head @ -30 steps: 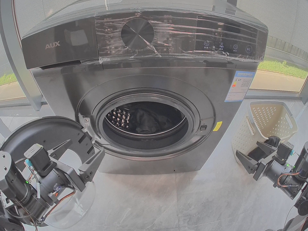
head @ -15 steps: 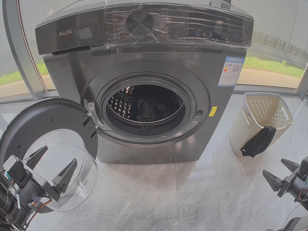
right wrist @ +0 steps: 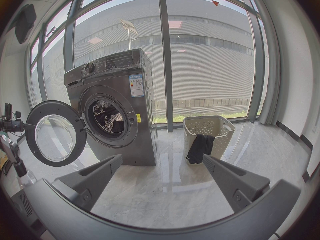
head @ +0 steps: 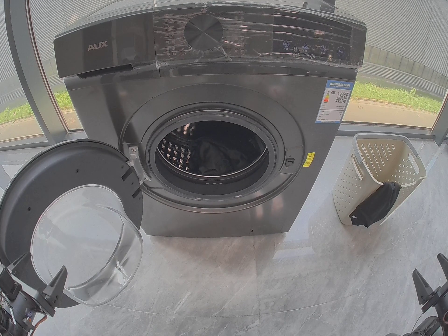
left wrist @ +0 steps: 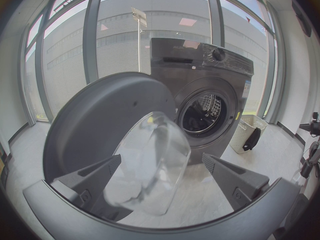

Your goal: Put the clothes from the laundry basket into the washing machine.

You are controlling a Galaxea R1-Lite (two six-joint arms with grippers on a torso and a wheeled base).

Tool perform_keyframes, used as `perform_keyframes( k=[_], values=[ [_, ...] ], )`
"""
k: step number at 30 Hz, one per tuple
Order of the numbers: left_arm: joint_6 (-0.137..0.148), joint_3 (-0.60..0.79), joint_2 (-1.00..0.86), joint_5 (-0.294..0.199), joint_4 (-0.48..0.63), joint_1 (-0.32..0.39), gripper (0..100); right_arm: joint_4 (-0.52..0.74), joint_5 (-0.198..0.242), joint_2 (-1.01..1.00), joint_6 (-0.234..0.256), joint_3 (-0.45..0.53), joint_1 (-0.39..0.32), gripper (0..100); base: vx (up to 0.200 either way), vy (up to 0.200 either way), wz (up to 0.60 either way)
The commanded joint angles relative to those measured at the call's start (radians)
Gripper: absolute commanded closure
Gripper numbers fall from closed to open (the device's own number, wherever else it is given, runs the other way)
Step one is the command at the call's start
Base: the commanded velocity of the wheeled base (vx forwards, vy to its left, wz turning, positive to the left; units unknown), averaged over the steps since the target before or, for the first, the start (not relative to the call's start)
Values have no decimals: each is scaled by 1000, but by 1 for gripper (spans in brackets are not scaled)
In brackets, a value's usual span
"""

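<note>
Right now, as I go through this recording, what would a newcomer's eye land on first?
The big grey washing machine in the middle comes first, with its round door swung wide open toward the robot's left and dark clothes lying in the drum. Next is the white laundry basket on the floor to the machine's right, a black garment draped over its near rim.

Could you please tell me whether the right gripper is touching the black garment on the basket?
Apart. The right wrist view shows bare floor between the right gripper and the garment, which hangs over the rim of the basket.
</note>
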Motion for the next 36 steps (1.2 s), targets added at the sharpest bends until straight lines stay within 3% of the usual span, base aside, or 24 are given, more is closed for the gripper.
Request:
perform_keyframes(
  k=[1, 2, 6, 7, 8, 10, 11, 14, 16, 17, 18, 19, 20, 22, 30, 36],
  values=[
    [-24, 17, -274, -32, 179, 112, 0, 114, 26, -195, 0, 16, -57, 0, 0, 0, 0],
    [-24, 17, -274, -32, 179, 112, 0, 114, 26, -195, 0, 16, -57, 0, 0, 0, 0],
    [-30, 17, -441, -136, 303, 172, 0, 131, 182, -271, -8, 11, -128, 0, 0, 0, 0],
    [-27, 17, -456, -150, 313, 175, 0, 131, 187, -271, -9, 11, -128, 0, 0, 0, 0],
    [-27, 17, -456, -150, 313, 175, 0, 131, 187, -271, -9, 11, -128, 0, 0, 0, 0],
    [-38, 17, -465, -161, 317, 176, 0, 152, 61, -271, -6, 17, -128, 0, 0, 0, 0],
    [-34, 17, -465, -156, 317, 178, 0, 165, 40, -271, -8, 17, -128, 0, 0, 0, 0],
    [-19, 17, -464, -152, 317, 198, 0, 174, 70, -271, -15, 16, -126, 0, 0, 0, 0],
    [-4, 17, -465, -159, 317, 284, 0, 175, 72, -271, -19, 16, -125, 0, 0, 0, 0],
    [12, 17, -482, -179, 320, 359, 0, 174, 72, -271, -19, 16, -125, 0, 0, 0, 0],
    [27, 17, -504, -224, 322, 397, 0, 174, 72, -271, -19, 16, -125, 0, 0, 0, 0],
    [36, 17, -527, -300, 319, 411, 0, 172, 72, -271, -19, 17, -125, 0, 0, 0, 0],
    [41, 17, -530, -346, 320, 403, 0, 172, 72, -271, -17, 17, -125, 0, 0, 0, 0],
    [22, 14, -550, -377, 334, 385, 0, 172, 72, -271, -20, 17, -125, 0, 0, 0, 0],
    [21, 0, -554, -383, 377, 386, 0, 172, 70, -271, -20, 17, -125, 0, 0, 0, 0],
    [15, 0, -554, -382, 376, 386, 0, 172, 70, -271, -20, 17, -125, 0, 0, -200, 0]
  ],
)
